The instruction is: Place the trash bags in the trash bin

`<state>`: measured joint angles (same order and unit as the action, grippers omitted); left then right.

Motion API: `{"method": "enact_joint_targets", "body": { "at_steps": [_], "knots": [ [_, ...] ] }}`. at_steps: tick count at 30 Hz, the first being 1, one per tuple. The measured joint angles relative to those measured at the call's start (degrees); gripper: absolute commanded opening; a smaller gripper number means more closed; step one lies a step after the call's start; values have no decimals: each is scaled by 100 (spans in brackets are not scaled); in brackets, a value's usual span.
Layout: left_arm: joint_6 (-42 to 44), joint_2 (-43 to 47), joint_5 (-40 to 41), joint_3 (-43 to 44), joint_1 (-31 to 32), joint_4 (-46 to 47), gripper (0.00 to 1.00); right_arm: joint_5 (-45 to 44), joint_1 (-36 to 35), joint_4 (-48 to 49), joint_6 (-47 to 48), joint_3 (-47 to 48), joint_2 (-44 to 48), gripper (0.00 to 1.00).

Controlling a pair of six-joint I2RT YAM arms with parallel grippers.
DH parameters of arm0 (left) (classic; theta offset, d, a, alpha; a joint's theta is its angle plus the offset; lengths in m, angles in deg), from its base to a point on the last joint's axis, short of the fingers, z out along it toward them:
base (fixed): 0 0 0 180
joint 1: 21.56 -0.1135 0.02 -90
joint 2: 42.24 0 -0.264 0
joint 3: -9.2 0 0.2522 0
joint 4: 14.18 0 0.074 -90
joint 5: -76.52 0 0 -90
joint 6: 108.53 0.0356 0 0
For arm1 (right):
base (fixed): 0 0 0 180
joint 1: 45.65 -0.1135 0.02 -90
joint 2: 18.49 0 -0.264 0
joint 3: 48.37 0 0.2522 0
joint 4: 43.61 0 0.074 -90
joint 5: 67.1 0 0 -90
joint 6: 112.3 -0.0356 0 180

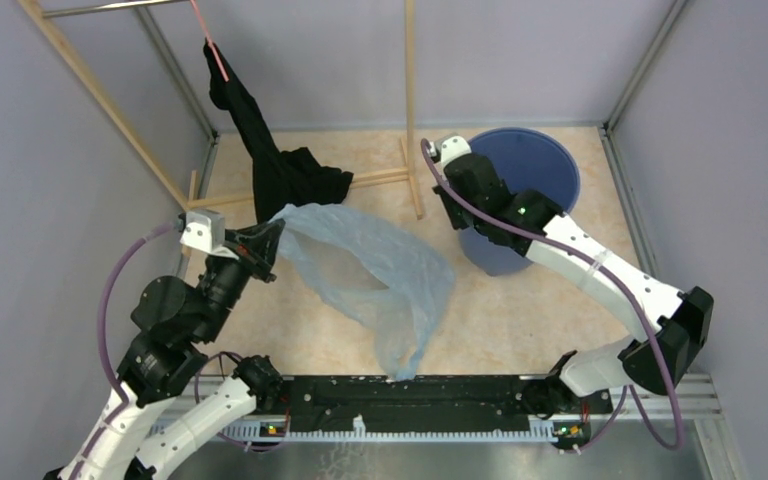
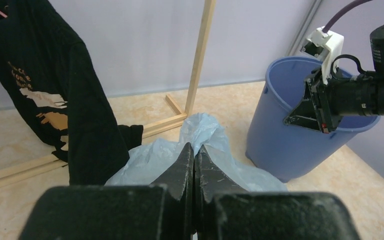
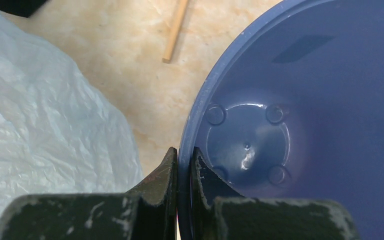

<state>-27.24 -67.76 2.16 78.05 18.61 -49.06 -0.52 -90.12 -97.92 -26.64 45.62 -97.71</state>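
At the bottom of the overhead view, the narrow tail of the trash bag [image 1: 380,270] reaches down to the black rail [image 1: 410,410] that carries the arm bases. From there the pale-blue, wrinkled film widens and climbs toward the left of centre across the beige table [image 1: 520,320]. Its upper corner ends at the left gripper [image 1: 268,240], whose fingers are pressed together on the film. Right of centre, the right gripper [image 3: 184,151] is closed on the rim of the trash bin [image 1: 495,258], one finger outside the wall and one inside. The bin is a round blue bucket standing in the upper right of the frame, just beside the bag, with nothing inside it. Behind the bag, in the upper left, a black garment [image 1: 280,175] hangs from a light wooden frame [image 1: 410,100], with its lower end bunched on the table.
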Motion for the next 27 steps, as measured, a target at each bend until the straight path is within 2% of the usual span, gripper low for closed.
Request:
{"method": "enact_joint_targets", "body": {
  "at_steps": [18, 22, 27],
  "knots": [
    [-254, 61, 223, -2, 0, -37, 0, 1303, -122, 684, -31, -66, 177, 1],
    [-295, 37, 199, -2, 0, -31, 0, 1401, -122, 726, -15, -85, 223, 17],
    [-348, -131, 184, -2, 0, 37, 0, 1346, -133, 619, -153, 26, 142, 46]
  ]
}}
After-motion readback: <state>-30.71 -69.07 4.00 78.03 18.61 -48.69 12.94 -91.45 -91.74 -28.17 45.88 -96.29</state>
